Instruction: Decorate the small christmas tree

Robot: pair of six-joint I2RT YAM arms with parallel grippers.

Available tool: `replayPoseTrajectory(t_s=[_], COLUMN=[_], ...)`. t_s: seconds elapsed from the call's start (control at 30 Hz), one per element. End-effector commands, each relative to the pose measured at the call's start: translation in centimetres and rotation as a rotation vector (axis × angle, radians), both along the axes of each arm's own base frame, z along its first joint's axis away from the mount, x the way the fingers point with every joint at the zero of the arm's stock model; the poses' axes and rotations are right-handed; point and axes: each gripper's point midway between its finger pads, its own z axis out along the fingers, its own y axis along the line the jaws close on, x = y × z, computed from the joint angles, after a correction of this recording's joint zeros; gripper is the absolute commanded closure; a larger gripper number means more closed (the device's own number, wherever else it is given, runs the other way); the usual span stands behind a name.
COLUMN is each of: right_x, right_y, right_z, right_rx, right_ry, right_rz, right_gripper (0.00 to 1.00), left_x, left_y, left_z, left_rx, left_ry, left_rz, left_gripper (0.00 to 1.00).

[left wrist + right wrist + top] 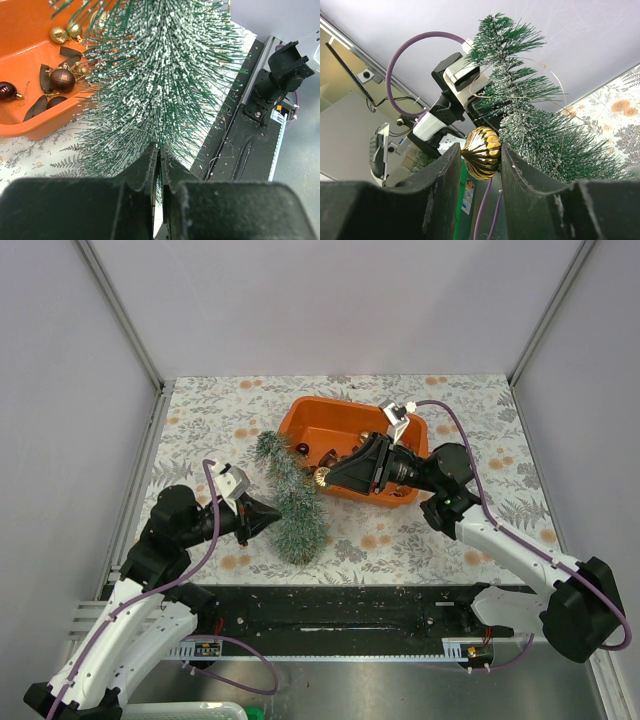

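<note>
The small christmas tree (290, 495), frosted and bristly, slants across the middle of the floral table with its tip toward the orange tray (300, 416). My left gripper (274, 517) presses into its lower side. In the left wrist view the jaws (160, 150) are pinched nearly together on needles of the tree (165, 75). My right gripper (330, 478) reaches over the tray's near rim and is shut on a ribbed gold bauble (482, 151), held right beside the tree (540, 135). The bauble's thin hanging loop (561, 87) arcs over the branches.
In the orange tray (20, 55) lie loose ornaments: a dark red bauble (62, 79), small gold ones (60, 35) and dark leaf-shaped pieces. A black rail (330, 605) runs along the table's near edge. Grey walls close in the left, right and back.
</note>
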Motion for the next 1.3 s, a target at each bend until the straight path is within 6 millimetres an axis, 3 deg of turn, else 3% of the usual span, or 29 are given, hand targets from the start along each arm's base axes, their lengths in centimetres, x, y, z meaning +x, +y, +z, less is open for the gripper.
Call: replayPoseTrajectory(t_s=[0.0, 0.23, 0.63, 1.27], right_x=[-0.6, 0.1, 0.8, 2.3], right_y=[0.0, 0.5, 1.0, 1.2], right_z=[2.3, 1.5, 2.3, -2.5], right_rx=[0.053, 0.049, 0.063, -0.013], right_ry=[-0.074, -0.070, -0.112, -0.058], right_rz=[0.018, 0.021, 0.011, -0.068], right_gripper=[0.87, 0.88, 0.89, 0.93], left_x=[-0.4, -0.3, -0.4, -0.6], left_y=[0.1, 0.2, 0.1, 0.1], left_z=[1.3, 1.4, 1.5, 1.4], left_rx=[-0.045, -0.046, -0.052, -0.058], left_ry=[-0.051, -0.051, -0.047, -0.040], left_rz=[-0.006, -0.002, -0.010, -0.014], left_gripper=[0.93, 0.93, 0.93, 0.93])
